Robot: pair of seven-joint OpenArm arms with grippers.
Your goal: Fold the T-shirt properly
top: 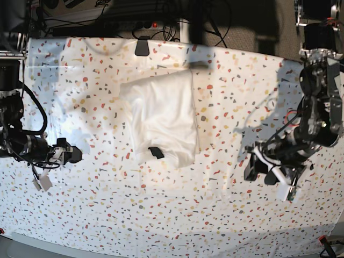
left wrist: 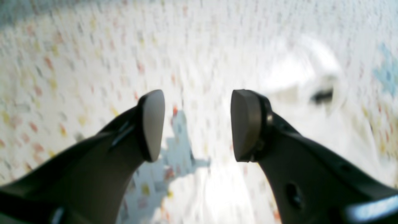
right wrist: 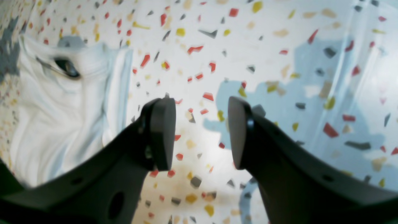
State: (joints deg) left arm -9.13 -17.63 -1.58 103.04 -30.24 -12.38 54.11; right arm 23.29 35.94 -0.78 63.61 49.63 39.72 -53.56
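Observation:
The T-shirt (top: pixel 161 115) lies on the middle of the table as a folded white bundle, its print hidden, with a small black neck label (top: pixel 156 152) near its front edge. My left gripper (top: pixel 251 167) hovers to the shirt's right, apart from it, jaws open and empty. In the blurred left wrist view that gripper (left wrist: pixel 197 124) is open over bare tabletop, with the T-shirt (left wrist: pixel 298 74) at upper right. My right gripper (top: pixel 72 155) stays left of the shirt, open and empty. In the right wrist view the gripper (right wrist: pixel 200 130) has the T-shirt (right wrist: pixel 62 118) at far left.
The table (top: pixel 226 215) carries a white covering with coloured terrazzo flecks. A black clamp (top: pixel 142 47) sits at the back edge, with cables and a power strip (top: pixel 145 24) behind it. A white tag (top: pixel 43 183) hangs below the right arm.

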